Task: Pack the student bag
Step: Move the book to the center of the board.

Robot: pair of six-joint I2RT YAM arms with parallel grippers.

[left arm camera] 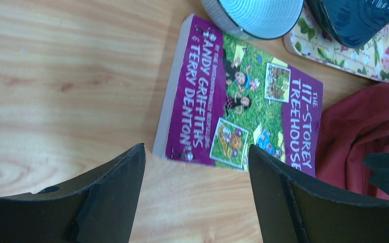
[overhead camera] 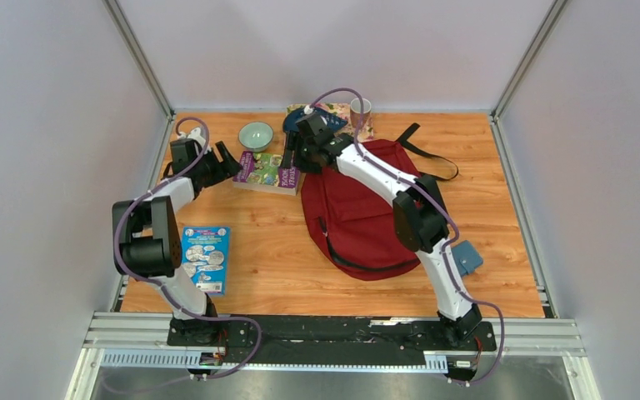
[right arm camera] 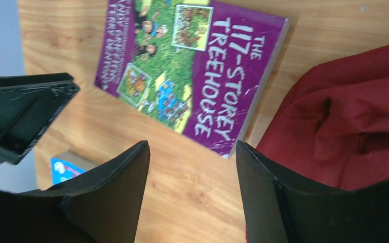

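Flanking the purple book point(overhead camera: 268, 171) beside the red bag point(overhead camera: 358, 217), the left gripper point(left arm camera: 196, 154) and right gripper point(right arm camera: 192, 147) hover with jaws wide, probably positioned to pick it up for packing.

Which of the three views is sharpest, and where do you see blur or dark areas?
Top external: sharp, evenly lit, only soft shadows. Left wrist: the purple book is crisp, its title readable, but the left claw is featureless black. Right wrist: softer; the book's print is slightly smeared and the student bag looks blurred.
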